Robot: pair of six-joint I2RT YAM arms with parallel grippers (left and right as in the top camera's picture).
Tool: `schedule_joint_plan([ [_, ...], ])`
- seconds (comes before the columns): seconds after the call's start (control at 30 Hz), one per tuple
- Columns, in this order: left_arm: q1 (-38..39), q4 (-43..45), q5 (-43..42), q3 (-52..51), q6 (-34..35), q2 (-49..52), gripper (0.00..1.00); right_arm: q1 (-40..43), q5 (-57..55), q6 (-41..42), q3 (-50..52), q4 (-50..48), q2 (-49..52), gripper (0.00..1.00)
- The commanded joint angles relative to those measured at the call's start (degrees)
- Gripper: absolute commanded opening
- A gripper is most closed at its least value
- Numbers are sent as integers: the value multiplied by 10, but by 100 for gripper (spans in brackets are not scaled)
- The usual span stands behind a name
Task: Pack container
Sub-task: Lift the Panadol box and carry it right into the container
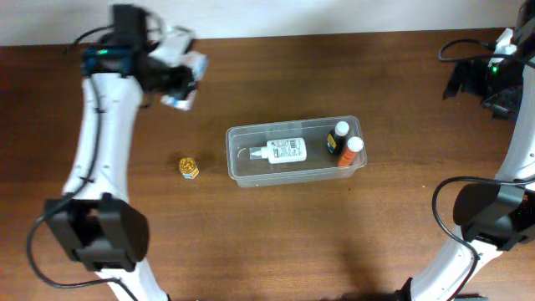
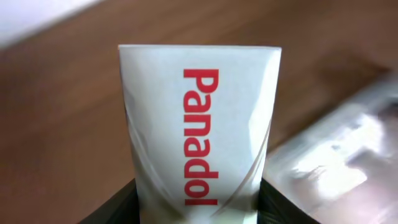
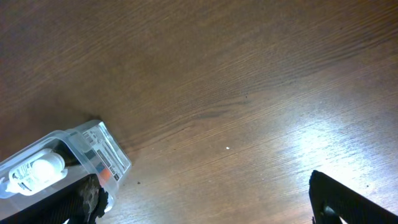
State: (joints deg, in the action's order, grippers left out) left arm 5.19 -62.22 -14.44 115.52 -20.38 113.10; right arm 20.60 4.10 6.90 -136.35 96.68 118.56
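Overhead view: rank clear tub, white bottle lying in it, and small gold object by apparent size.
1. Clear rectangular plastic tub
2. White labelled bottle lying inside it
3. Small gold object beside it

A dark brown wood-grain table point(image 1: 276, 242) meets a white surface point(image 1: 334, 15) along its far edge

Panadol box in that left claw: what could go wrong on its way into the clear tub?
1. The container already holds a lying white bottle, a dark bottle and an orange bottle. The Panadol box may land on top of them or catch the rim.
2. The left claw seems to pinch the box around its middle, but it could still tilt or slip.
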Motion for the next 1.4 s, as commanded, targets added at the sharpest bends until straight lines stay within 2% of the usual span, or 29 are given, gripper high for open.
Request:
schedule_joint_plan([
  [0.0, 61, -18, -12, 39, -50, 3, 50, 4, -1, -2, 2, 0, -11, 98],
  [0.2, 158, -52, -12, 39, -118, 5, 50, 4, -1, -2, 2, 0, -11, 98],
  [0.4, 223, -71, -12, 25, -191, 6, 51, 4, -1, -2, 2, 0, -11, 99],
  [0.5, 245, -74, -11, 14, -205, 9, 51, 4, -1, -2, 2, 0, -11, 98],
  [0.7, 257, -75, -10, -15, -241, 30, 51, 4, -1, -2, 2, 0, -11, 98],
  [1.13, 257, -78, -10, -20, -260, 127, 51, 4, -1, -2, 2, 0, -11, 98],
  [1.37, 257, -77, -10, -20, -268, 148, 51, 4, -1, -2, 2, 0, -11, 98],
])
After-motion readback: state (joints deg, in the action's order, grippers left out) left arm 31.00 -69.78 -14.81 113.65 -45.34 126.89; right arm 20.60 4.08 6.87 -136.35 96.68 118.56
